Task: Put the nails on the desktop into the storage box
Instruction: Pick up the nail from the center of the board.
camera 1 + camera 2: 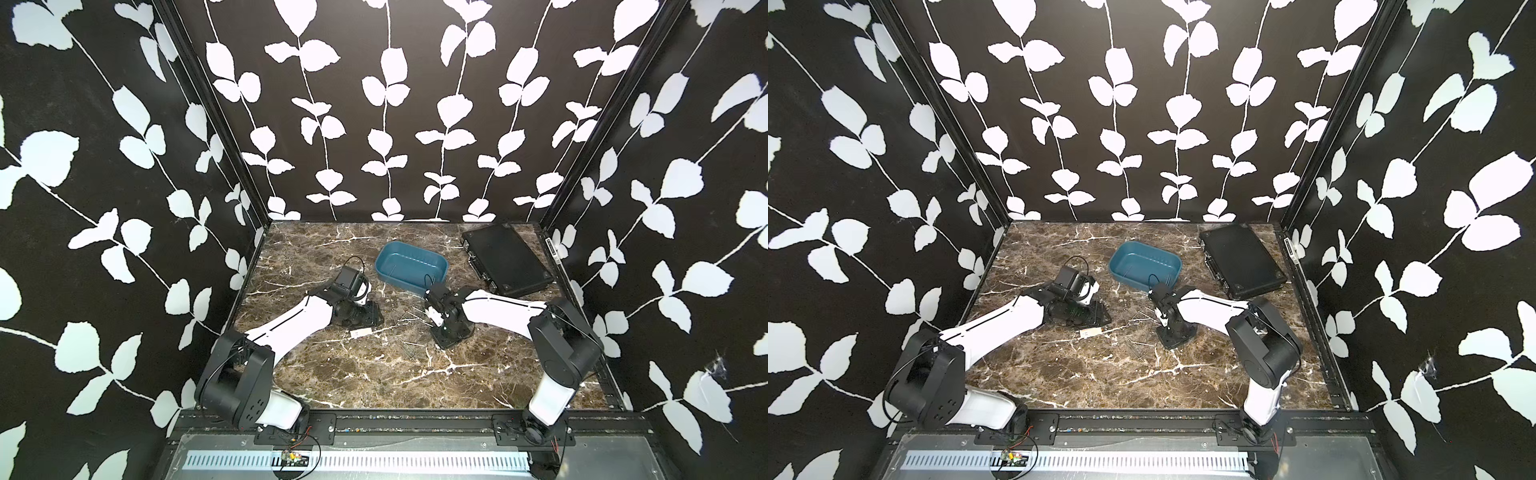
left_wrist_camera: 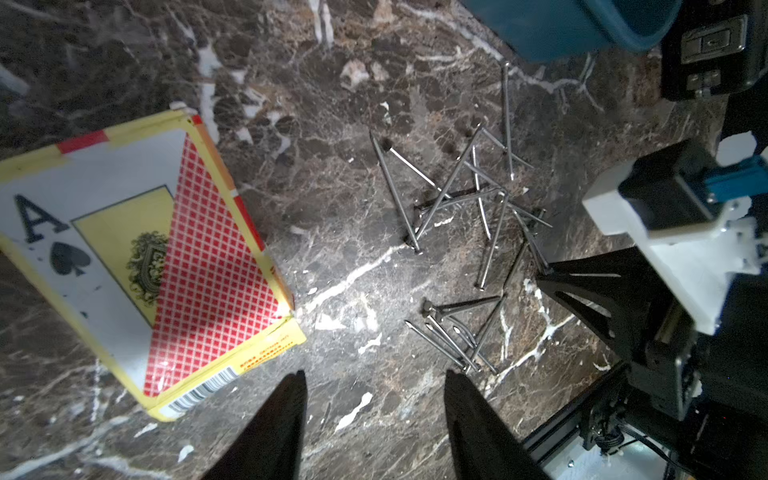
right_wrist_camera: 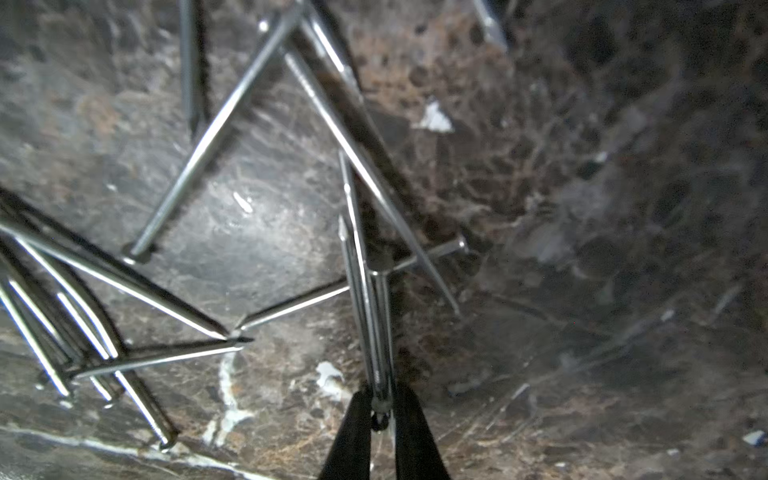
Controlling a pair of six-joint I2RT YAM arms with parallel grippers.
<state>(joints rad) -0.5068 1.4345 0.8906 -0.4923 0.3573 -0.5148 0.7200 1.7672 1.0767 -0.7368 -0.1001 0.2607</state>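
Nails [image 2: 465, 199] lie in a crossed tangle on the desktop [image 2: 332, 83], just beside the storage box [image 1: 409, 262] — a short carry. The right gripper [image 3: 381, 415] is closing on a couple of nails by their head ends, low over the marble. The left gripper [image 2: 374, 399] stands parted and empty near a playing-card box [image 2: 166, 257] — probably to leave room.

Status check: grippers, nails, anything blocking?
Left gripper jaws open, empty. Right gripper jaws closing on nails at desktop. Other nails loose. Playing-card box nearby, not blocking.
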